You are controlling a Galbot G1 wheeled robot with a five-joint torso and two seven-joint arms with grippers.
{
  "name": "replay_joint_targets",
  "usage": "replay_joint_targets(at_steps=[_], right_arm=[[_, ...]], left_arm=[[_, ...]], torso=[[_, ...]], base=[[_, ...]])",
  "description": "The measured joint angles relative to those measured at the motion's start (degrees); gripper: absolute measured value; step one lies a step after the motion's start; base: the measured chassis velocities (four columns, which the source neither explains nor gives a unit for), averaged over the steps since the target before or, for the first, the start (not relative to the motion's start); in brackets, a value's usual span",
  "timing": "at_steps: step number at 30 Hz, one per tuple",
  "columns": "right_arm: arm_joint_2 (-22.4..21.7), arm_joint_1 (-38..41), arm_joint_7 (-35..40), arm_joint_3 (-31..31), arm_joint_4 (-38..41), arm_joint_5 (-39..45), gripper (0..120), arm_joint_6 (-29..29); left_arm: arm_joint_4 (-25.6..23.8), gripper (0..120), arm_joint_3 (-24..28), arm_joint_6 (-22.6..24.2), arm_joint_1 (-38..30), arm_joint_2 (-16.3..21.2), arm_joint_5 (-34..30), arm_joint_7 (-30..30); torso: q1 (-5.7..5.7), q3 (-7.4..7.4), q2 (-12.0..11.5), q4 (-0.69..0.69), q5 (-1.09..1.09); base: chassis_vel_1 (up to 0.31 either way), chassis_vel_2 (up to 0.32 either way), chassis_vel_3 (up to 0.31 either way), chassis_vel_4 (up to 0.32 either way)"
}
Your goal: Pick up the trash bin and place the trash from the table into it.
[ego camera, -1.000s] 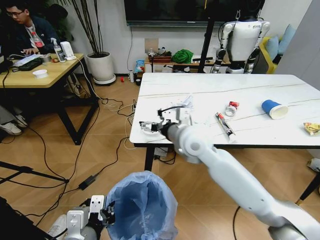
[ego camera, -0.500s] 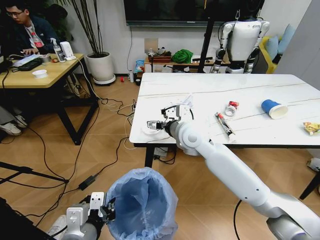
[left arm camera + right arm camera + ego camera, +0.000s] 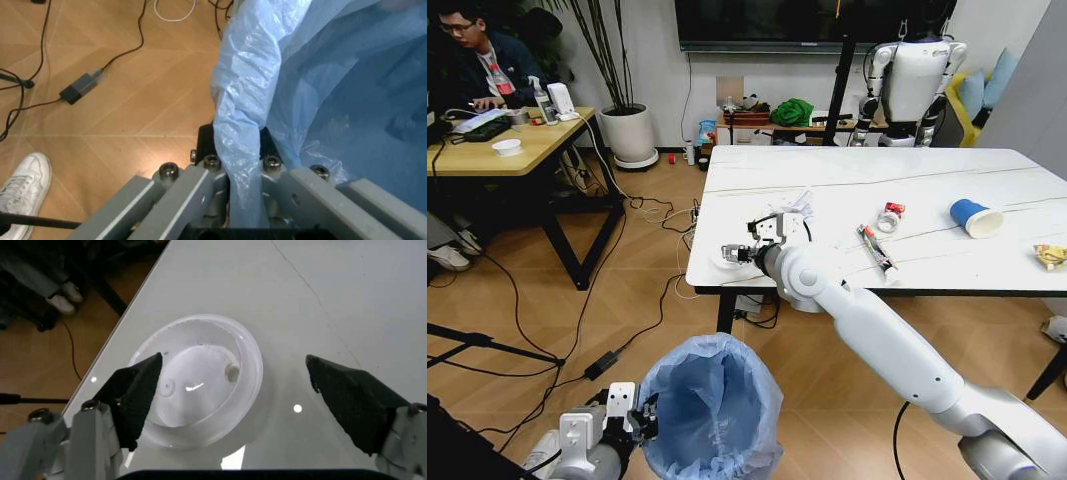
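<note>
The trash bin (image 3: 712, 405), lined with a crinkled light-blue bag, hangs low in front of me. My left gripper (image 3: 639, 418) is shut on its rim, and the bag (image 3: 243, 150) is pinched between the fingers. My right gripper (image 3: 243, 400) is open just above the table (image 3: 947, 180), near its front left corner. Its dark fingers (image 3: 137, 395) straddle a round white plastic dish (image 3: 200, 380). In the head view that gripper (image 3: 739, 246) sits over the dish (image 3: 721, 263). Farther along the top lie a crumpled white paper (image 3: 798, 204), a crushed can (image 3: 890, 215), a long wrapper (image 3: 877, 248), a blue cup (image 3: 974, 217) and a yellow wrapper (image 3: 1051, 257).
A yellow wooden desk (image 3: 502, 140) with a seated person stands at the far left. Cables (image 3: 577, 330) trail over the wooden floor between the desk and the table. A potted plant (image 3: 627, 125) and another white robot (image 3: 912, 80) stand by the back wall.
My right arm has shifted slightly toward the table's middle, with its open gripper settling over the white dish. The bin has risen a touch in the left gripper.
</note>
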Motion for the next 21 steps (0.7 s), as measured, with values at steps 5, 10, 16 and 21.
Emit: replay_joint_targets(at_steps=[5,10,16,21], right_arm=[[-0.5,0.0,0.2,-0.1,0.2,0.0,61,0.0],[-0.6,-0.1,0.2,-0.2,0.2,-0.4,48,0.1],[-0.7,-0.2,0.2,-0.8,0.4,-0.6,22,0.2],[-0.8,-0.1,0.2,-1.1,0.4,-0.9,9,0.3]], left_arm=[[0.0,0,0.0,0.0,-0.1,-0.2,0.1,0.0],[0.0,0,0.1,0.0,-0.1,-0.2,0.2,0.1],[0.0,0,0.1,0.0,-0.3,-0.3,0.8,0.7],[0.0,0,0.2,0.0,-0.4,-0.5,0.9,0.7]], torso=[[0.00,0.00,0.0,0.00,0.00],[0.00,0.00,0.0,0.00,0.00],[0.00,-0.01,0.0,0.00,0.00],[-0.01,-0.01,0.0,0.00,0.00]], base=[[0.000,0.000,0.000,0.000],[0.000,0.000,0.000,0.000],[0.000,0.000,0.000,0.000],[0.000,0.000,0.000,0.000]])
